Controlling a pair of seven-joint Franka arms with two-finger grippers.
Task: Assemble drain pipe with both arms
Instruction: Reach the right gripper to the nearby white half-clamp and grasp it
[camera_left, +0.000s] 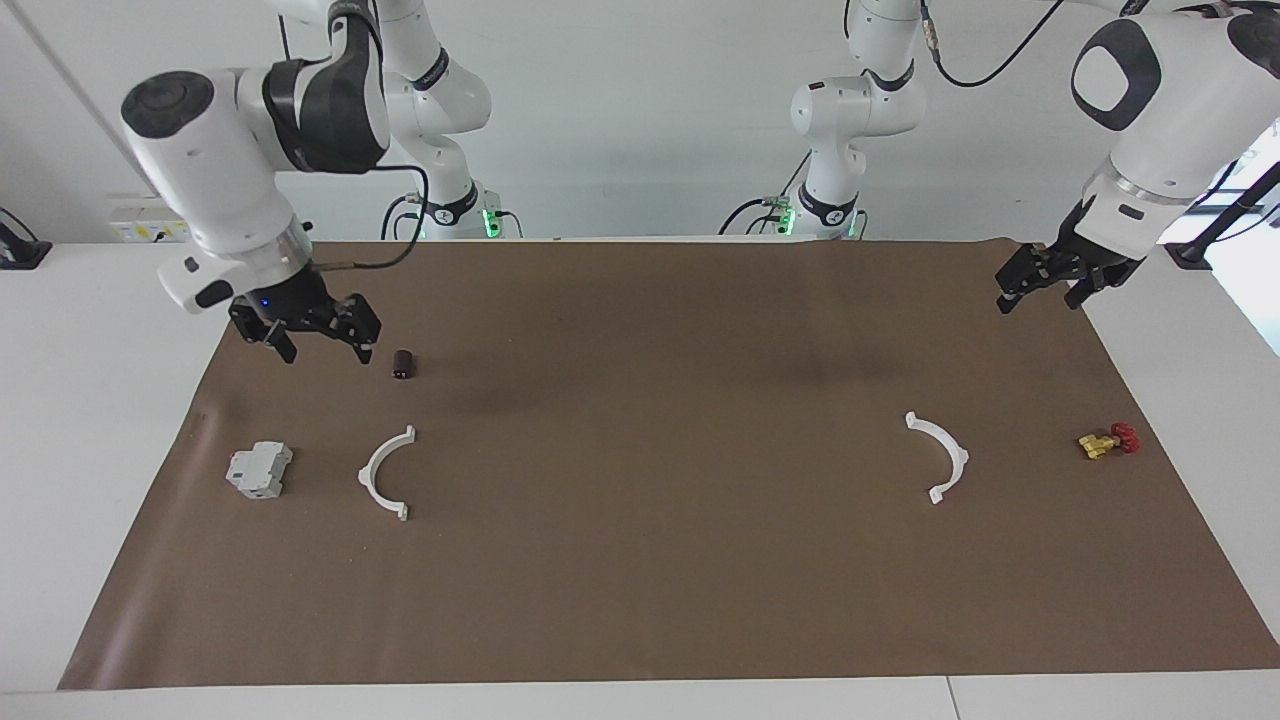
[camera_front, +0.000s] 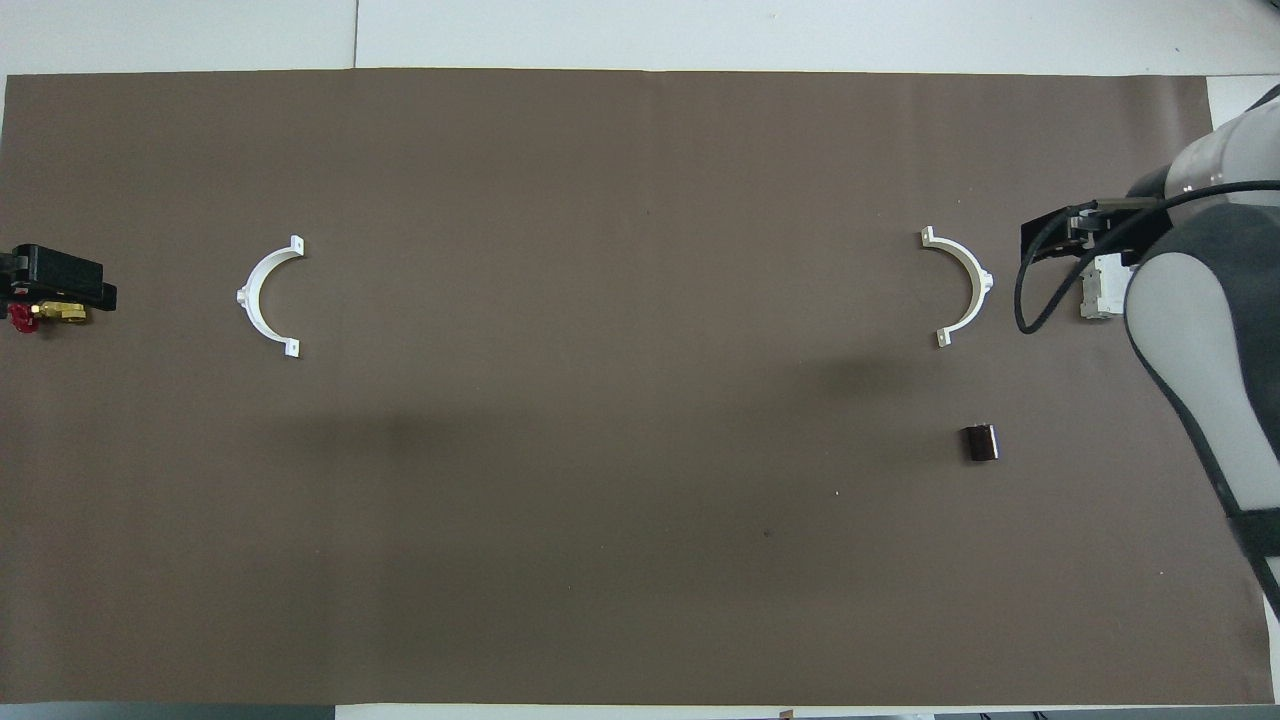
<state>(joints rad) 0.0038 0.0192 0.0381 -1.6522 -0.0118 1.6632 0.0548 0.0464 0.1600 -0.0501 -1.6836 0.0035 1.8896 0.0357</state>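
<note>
The drain pipe lies as 2 separate half rings on the brown mat, 1 (camera_left: 385, 473) toward the right arm's end, 1 (camera_left: 940, 456) toward the left arm's, open sides facing each other, likely so each arm takes its own. The right gripper (camera_left: 315, 339) hangs spread over the mat near the white block. The left gripper (camera_left: 1046, 279) waits spread over the mat's other end.

Mat's middle open (camera_left: 650, 420) — arcs well apart.
</note>
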